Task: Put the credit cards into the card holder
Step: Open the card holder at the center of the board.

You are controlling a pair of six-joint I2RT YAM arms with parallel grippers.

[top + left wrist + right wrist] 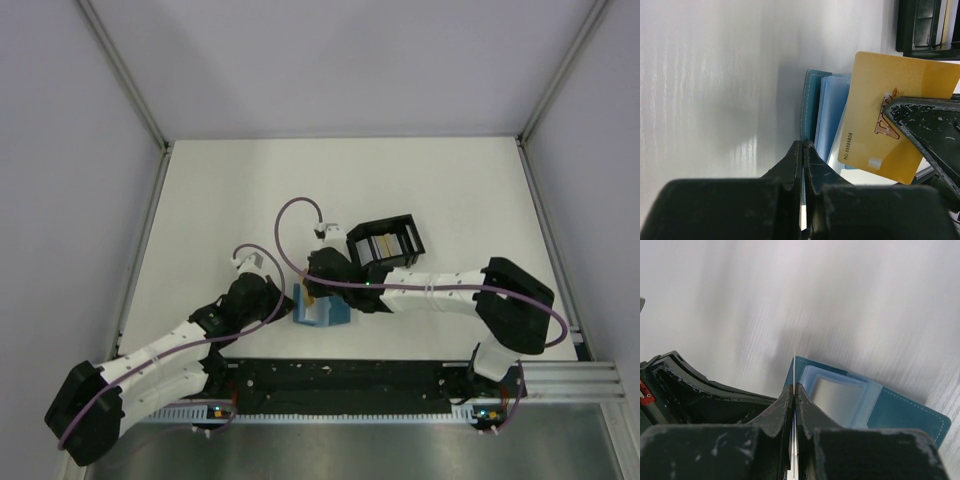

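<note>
The left arm reaches from the near left corner up and to the right, and its forearm lies low over the counter (230, 190). The left pincer (803, 147) is closed, with its tips at the edge of the card holder's (811, 105) raised teal cover, which it appears to pinch. The right arm comes from the near right corner, bends at the elbow and stretches leftward. The right pincer (794, 388) is clamped on an orange-yellow card (880, 100), which shows only as a thin edge in its own wrist view.

The counter is plain white, with pale walls on three sides and metal rails along its edges. A black tray (385, 220) stands just beyond the right wrist, with more cards (383, 245) upright inside it.

The card holder lies open on the counter between the two pincers, its clear sleeves showing. The orange-yellow card stands on edge just beside those sleeves, right next to the left pincer's tips.
</note>
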